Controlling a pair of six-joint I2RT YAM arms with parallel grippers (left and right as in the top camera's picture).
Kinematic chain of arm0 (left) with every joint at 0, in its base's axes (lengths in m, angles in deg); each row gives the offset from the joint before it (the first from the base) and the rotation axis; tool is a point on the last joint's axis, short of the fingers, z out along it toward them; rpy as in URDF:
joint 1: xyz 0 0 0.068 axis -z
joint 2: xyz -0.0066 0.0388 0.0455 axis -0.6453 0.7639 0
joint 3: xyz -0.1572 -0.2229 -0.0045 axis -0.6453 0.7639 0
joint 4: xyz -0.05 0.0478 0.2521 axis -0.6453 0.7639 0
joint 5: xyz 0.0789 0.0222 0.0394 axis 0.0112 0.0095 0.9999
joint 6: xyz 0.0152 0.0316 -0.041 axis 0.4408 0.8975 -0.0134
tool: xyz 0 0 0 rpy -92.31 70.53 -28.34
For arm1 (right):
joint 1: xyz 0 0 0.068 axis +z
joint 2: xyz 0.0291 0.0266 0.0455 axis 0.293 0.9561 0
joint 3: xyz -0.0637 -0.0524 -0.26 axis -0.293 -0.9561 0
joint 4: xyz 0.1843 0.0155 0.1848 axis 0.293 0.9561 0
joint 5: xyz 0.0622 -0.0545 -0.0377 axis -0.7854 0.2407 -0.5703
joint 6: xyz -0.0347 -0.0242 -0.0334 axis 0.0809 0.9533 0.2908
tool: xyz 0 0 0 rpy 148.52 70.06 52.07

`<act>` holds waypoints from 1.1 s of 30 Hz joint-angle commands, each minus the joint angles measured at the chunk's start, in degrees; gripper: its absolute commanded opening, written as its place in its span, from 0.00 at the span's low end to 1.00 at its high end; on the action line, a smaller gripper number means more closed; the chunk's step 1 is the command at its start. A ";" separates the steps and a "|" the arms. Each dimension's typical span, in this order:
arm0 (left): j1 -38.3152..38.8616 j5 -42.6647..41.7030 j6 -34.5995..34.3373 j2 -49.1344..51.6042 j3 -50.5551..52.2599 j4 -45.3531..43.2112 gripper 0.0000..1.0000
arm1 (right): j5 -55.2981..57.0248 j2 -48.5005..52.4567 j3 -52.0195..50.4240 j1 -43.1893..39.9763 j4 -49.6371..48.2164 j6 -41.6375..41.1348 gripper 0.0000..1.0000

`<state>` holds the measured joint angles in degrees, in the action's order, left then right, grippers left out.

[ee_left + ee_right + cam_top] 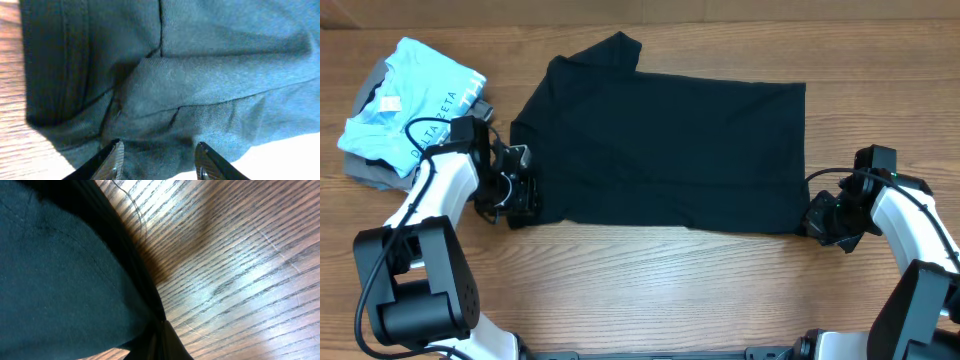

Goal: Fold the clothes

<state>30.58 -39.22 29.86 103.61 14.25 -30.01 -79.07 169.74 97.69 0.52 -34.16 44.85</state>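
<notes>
the black shirt (660, 150) lies flat across the middle of the table (650, 300), its hem to the right and its collar end to the left, with one sleeve poking out at the far left corner. its near side has already been folded in so far as the overhead view shows.

at the far left edge of the table a light blue garment (415, 95) sits folded on top of a grey garment (365, 170), so that part of the job looks done and the black shirt is what is left.

the left gripper (520, 195) is at the shirt's near left corner. in the wrist view its fingers (114, 159) are spread apart over the cloth by the sleeve seam, not closed on anything.

the right gripper (823, 218) is at the near right corner. its fingers look pressed together, and the hem seems to run in between them, though the wrist view is too close and dark to be certain.

i judge this the start of the next fold: both near corners need a firm pinch before the near edge can be lifted over toward the far side.
</notes>
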 commanded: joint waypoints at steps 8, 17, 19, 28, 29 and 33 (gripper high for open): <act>-0.07 1.05 0.20 -0.74 2.86 -1.84 0.04 | 1.20 -0.33 1.14 -0.28 -0.33 -0.28 0.04; -1.99 9.70 -1.55 -0.85 -5.92 3.48 0.04 | 1.77 -0.33 1.18 -0.28 1.29 -0.35 0.04; -2.45 10.73 -1.53 -0.85 -8.74 4.52 0.04 | 1.22 -0.33 1.29 -0.28 3.17 -0.26 0.04; -2.54 14.16 -1.81 -0.85 -12.70 6.78 0.12 | 1.88 -0.33 1.29 -0.28 5.35 -0.26 0.15; -2.54 14.08 -2.05 -0.85 -12.70 7.48 0.27 | 1.88 -0.33 1.29 -0.28 5.60 -0.26 0.20; -2.54 14.12 -4.09 -0.85 -12.72 9.79 0.55 | 2.49 -0.33 1.31 -0.37 6.19 -0.28 0.48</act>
<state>28.42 -26.54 27.57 103.61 2.71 -21.21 -77.82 169.74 97.75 0.52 -27.95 44.77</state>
